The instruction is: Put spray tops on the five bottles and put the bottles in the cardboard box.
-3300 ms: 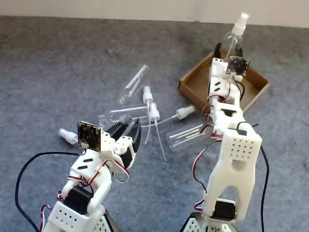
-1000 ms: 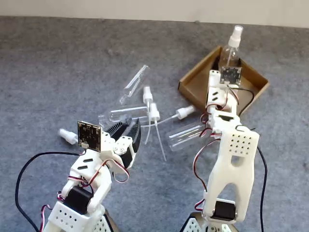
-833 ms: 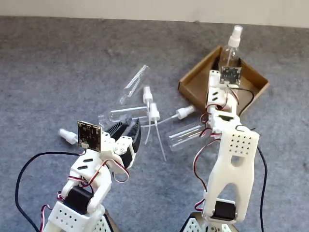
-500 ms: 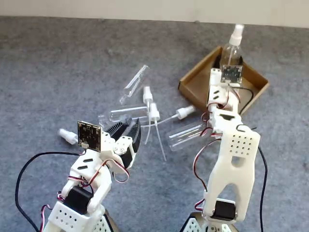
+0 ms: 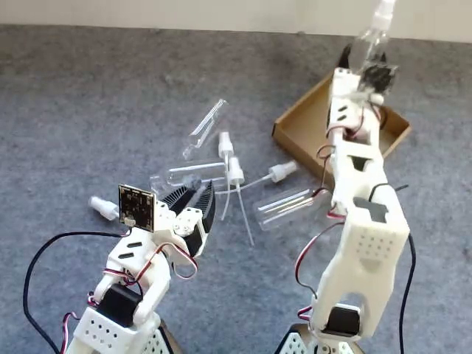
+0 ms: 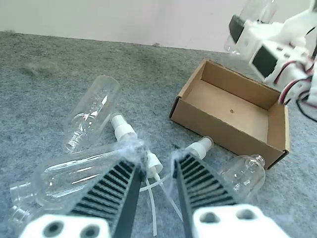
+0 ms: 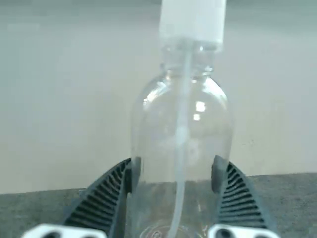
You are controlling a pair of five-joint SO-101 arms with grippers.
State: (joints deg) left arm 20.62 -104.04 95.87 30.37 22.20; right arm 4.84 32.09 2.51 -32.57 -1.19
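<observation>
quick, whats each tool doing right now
Left tool: open, holding nothing.
Right tool: shut on a bottle with its spray top on.

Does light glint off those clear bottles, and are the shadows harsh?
Right wrist view: white glints on the shoulder of the capped bottle in the right hand. Left wrist view: glints along the lying bottle; one inner wall of the cardboard box is shaded. High view: shadows are faint.

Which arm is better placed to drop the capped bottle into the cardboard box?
Right. The right end effector grips the capped bottle near the cardboard box; the left end effector is open, farther off.
</observation>
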